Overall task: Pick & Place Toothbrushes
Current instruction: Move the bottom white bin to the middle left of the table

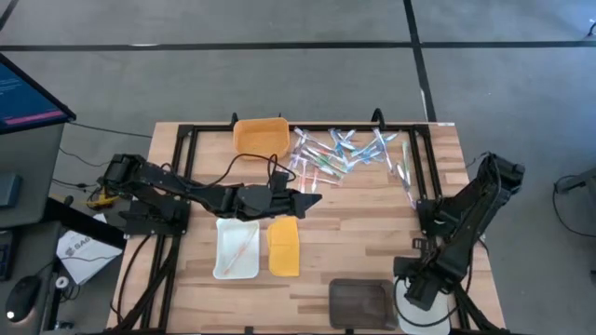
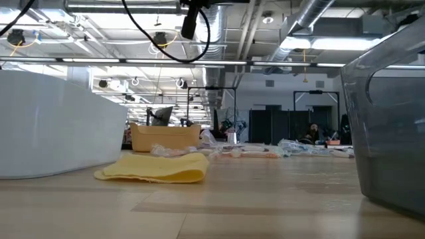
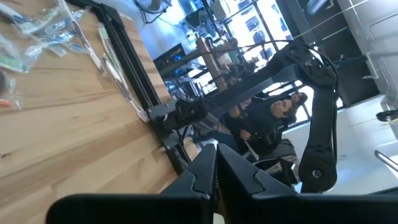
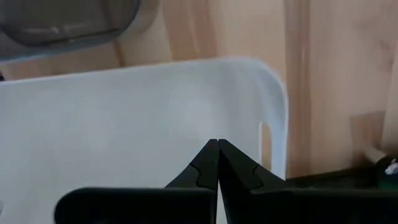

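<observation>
The toothbrushes (image 1: 343, 154) lie in a loose heap on the table's far side, thin pink, green, blue and clear sticks; they also show in the low view (image 2: 265, 151). One pinkish toothbrush (image 1: 244, 244) lies inside a white tray (image 1: 226, 251). My left gripper (image 1: 312, 200) reaches in from the left near the table's middle, shut with nothing between its fingers (image 3: 216, 169). My right gripper (image 1: 416, 296) points down over another white tray (image 4: 124, 124) at the near right corner, shut and bare (image 4: 217, 152).
An orange bin (image 1: 261, 136) stands at the far side, left of the heap. A flat yellow cloth (image 1: 284, 247) lies beside the left white tray. A dark grey tray (image 1: 361, 302) sits at the near edge. A black frame (image 1: 421, 158) borders the table.
</observation>
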`<action>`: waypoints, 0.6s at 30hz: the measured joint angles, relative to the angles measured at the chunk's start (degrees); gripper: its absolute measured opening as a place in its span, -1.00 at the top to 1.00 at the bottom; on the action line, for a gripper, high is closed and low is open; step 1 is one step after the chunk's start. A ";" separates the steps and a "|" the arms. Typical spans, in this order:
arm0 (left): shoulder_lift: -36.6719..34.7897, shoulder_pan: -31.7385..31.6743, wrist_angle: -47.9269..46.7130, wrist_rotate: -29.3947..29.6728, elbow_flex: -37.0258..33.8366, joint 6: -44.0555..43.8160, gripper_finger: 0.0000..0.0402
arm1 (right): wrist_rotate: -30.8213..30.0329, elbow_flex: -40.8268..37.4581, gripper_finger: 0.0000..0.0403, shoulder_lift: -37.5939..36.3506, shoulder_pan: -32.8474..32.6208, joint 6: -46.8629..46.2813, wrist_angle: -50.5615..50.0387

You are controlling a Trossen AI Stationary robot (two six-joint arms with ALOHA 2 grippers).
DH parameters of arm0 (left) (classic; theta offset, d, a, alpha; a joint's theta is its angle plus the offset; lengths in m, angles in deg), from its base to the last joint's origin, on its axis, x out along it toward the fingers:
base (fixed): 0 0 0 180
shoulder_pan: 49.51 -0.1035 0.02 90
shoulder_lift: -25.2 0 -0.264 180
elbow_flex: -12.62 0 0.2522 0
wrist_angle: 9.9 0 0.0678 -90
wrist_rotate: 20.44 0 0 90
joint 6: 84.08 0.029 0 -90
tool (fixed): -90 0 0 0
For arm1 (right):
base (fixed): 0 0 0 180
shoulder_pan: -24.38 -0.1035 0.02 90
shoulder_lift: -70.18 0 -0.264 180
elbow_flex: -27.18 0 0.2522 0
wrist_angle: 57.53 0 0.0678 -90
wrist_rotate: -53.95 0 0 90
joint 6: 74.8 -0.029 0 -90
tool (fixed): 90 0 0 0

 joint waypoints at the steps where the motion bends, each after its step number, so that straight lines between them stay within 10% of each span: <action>1: 0.00 0.20 0.03 0.23 0.00 0.01 0.96 | 0.22 0.00 1.00 0.10 0.65 1.01 0.04; 18: 0.00 0.72 0.53 0.86 0.00 0.03 0.96 | -0.26 -0.02 1.00 0.43 10.79 13.64 1.75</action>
